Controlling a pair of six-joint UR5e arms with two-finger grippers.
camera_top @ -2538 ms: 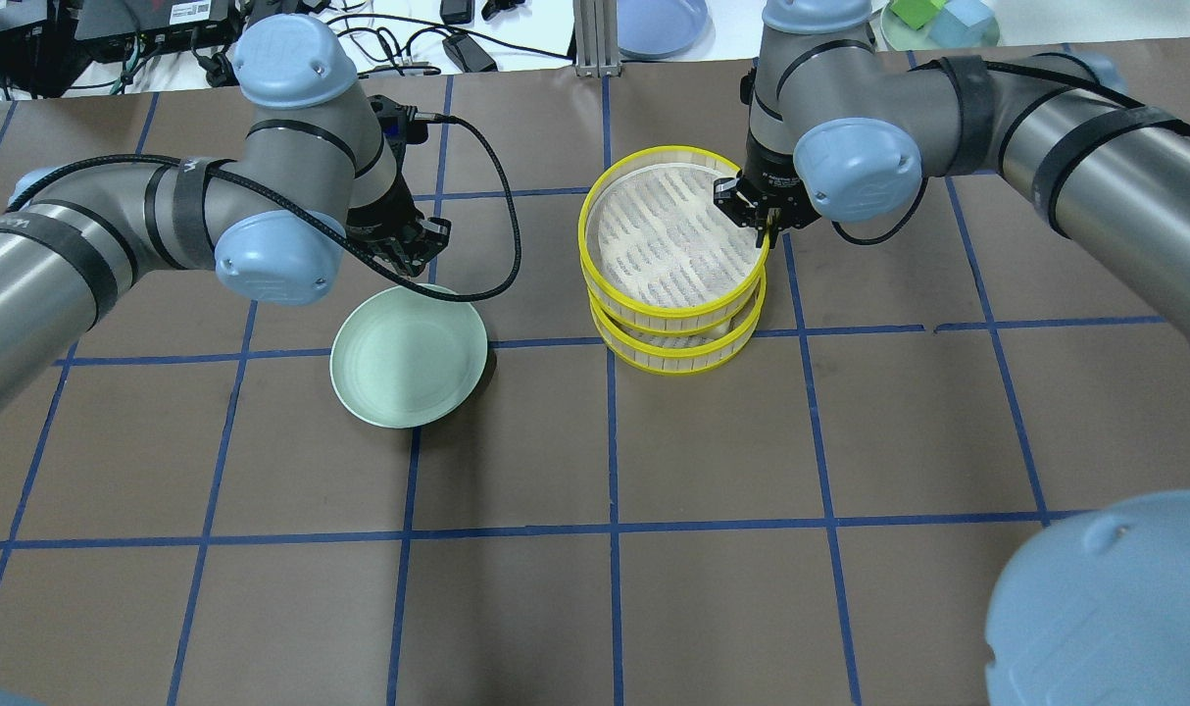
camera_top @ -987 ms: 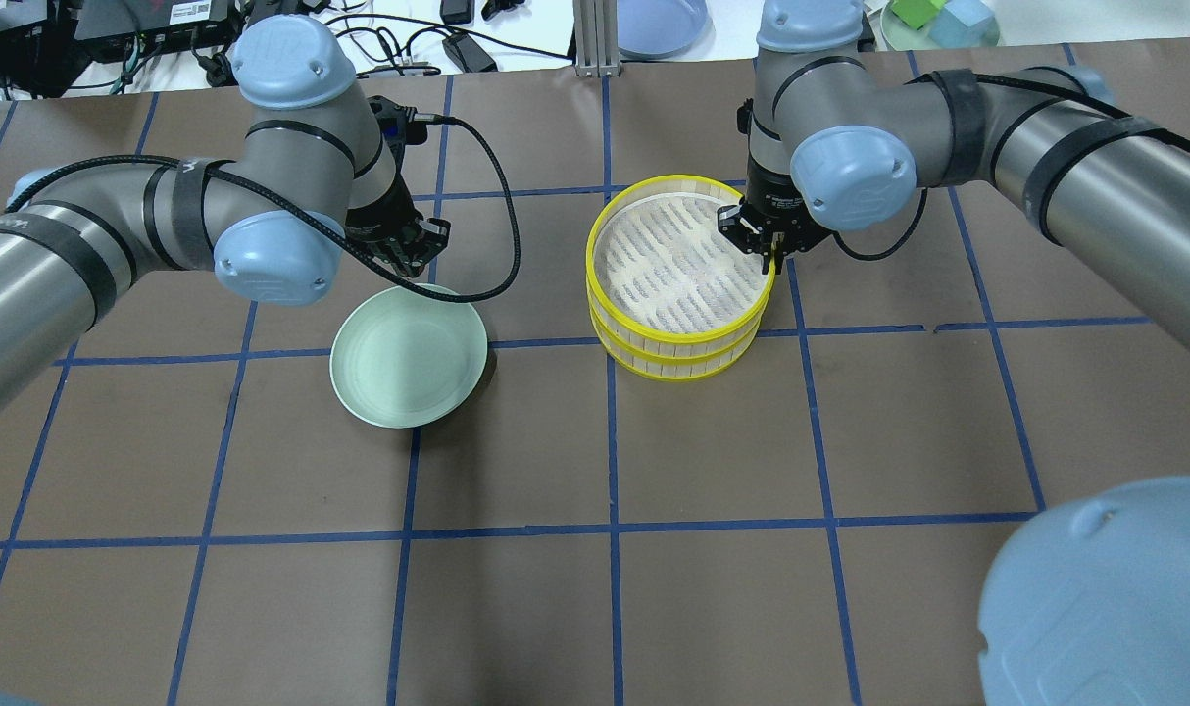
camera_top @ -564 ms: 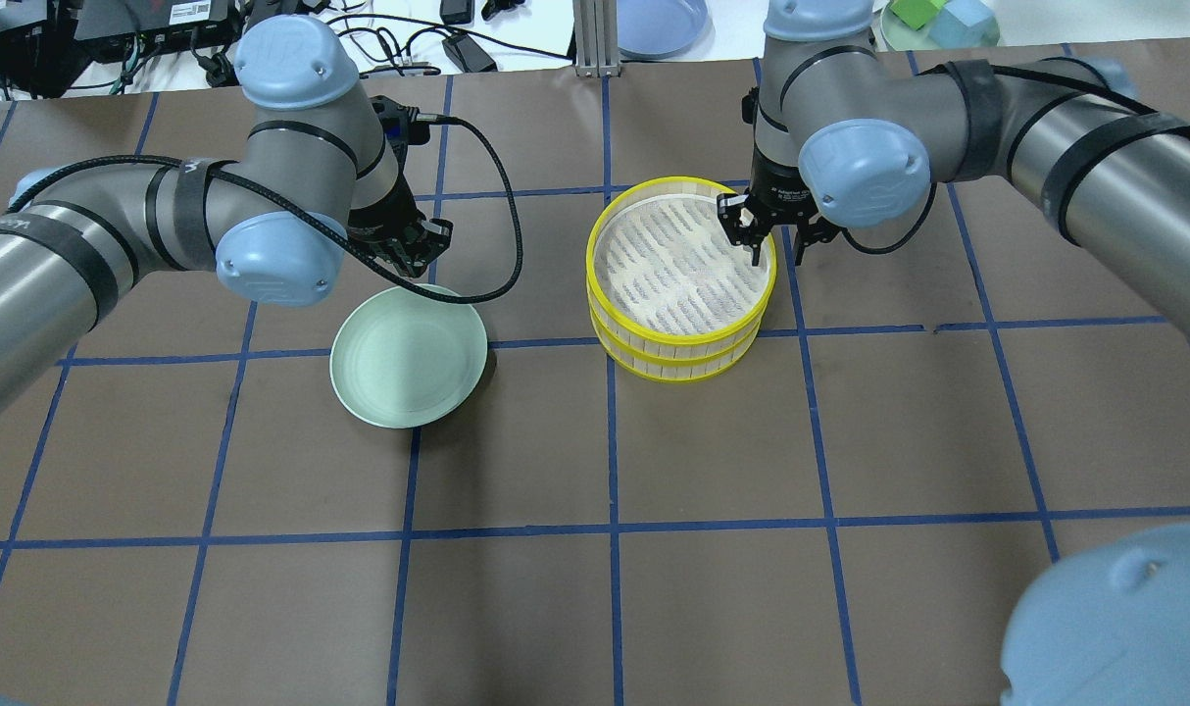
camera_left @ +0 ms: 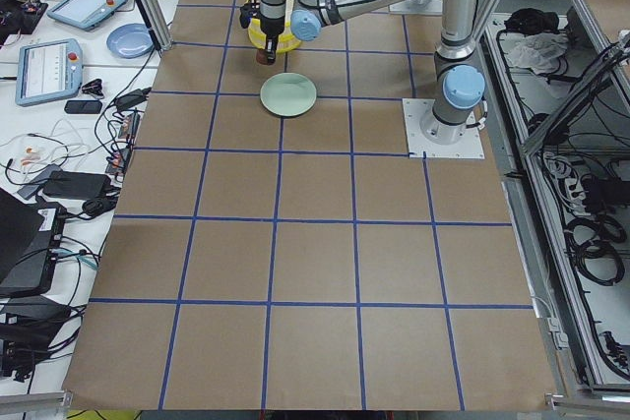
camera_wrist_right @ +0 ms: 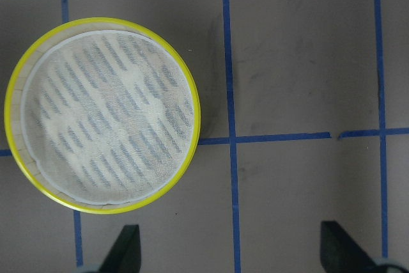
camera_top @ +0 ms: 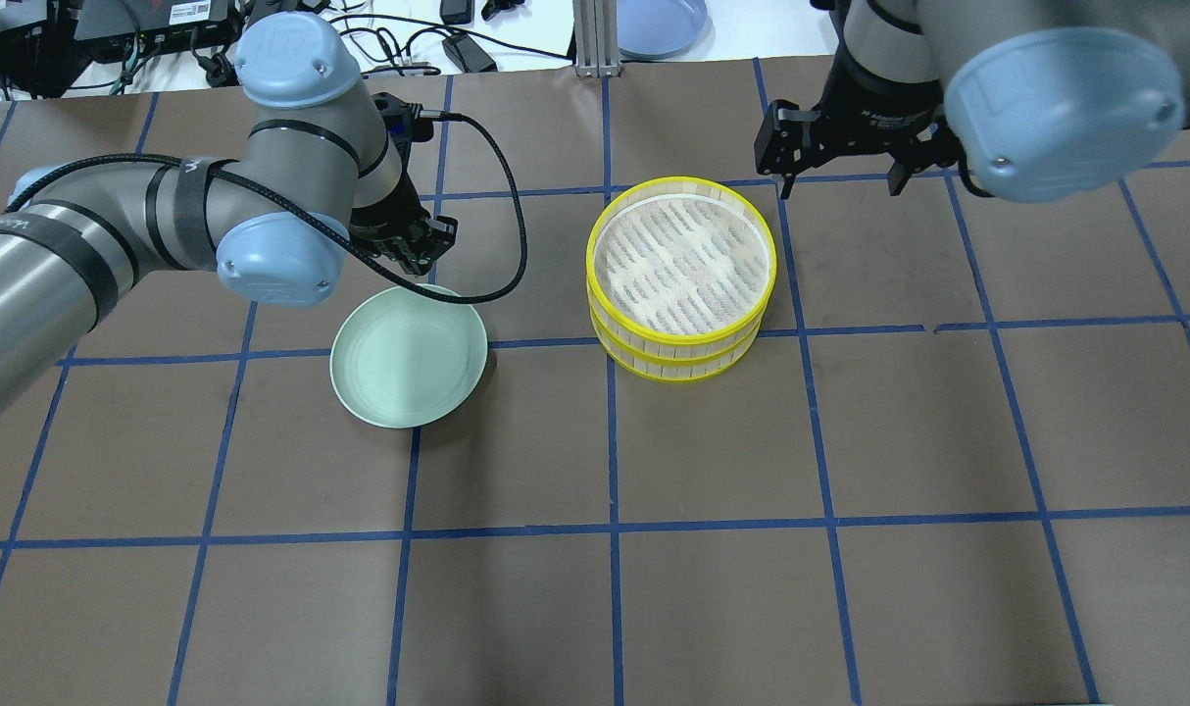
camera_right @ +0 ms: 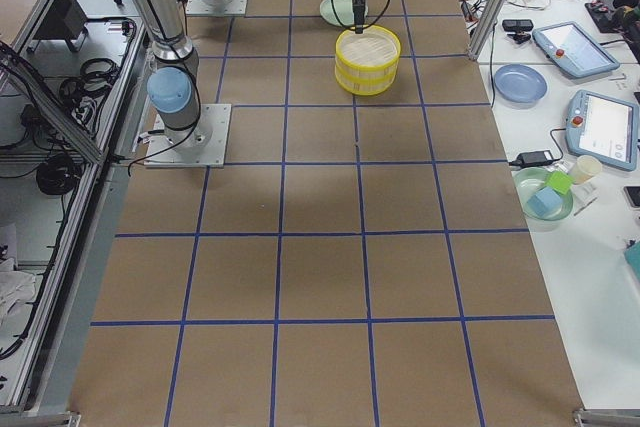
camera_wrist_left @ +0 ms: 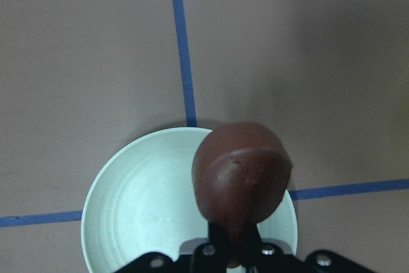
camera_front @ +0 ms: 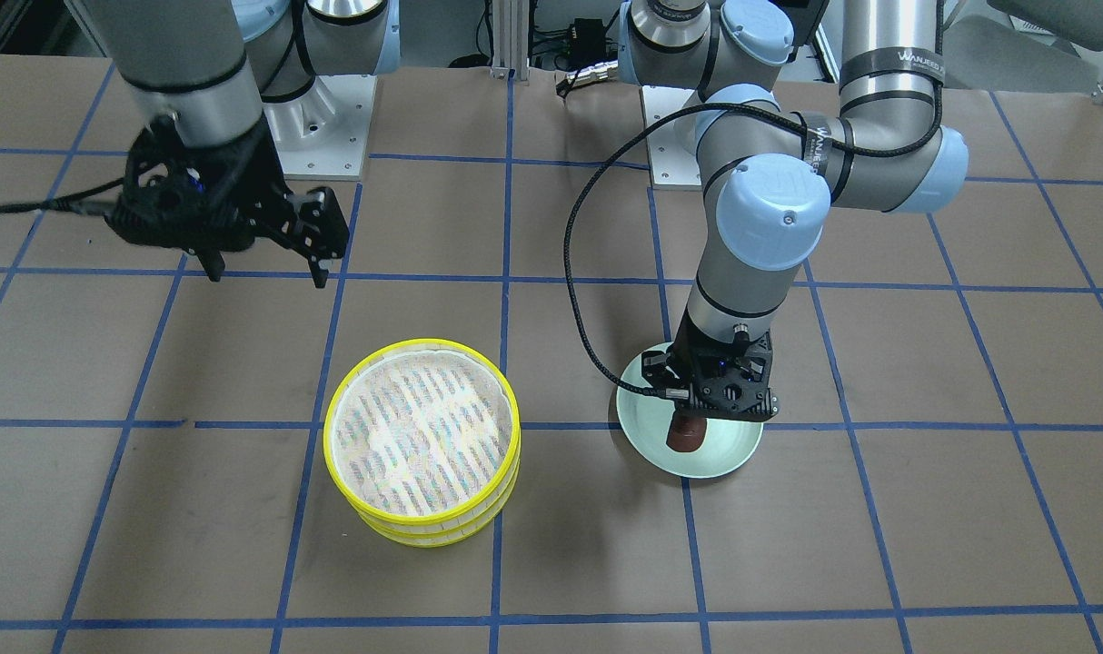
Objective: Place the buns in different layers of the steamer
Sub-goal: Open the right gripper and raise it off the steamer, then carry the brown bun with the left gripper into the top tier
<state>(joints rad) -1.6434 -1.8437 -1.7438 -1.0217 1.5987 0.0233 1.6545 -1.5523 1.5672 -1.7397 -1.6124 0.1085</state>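
Your left gripper is clenched on the brown bun, aloft left of the steamer. The right gripper hangs spread open beyond the steamer. Pinched at one end only, the bun may slip, or clip the steamer's rim if you cross low.

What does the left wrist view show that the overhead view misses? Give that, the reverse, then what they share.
Only the left wrist view: the reddish-brown bun clamped in the left claw. Only the overhead view: the stacked steamer layers and the open right claw. Both: the green plate and the blue-taped table.
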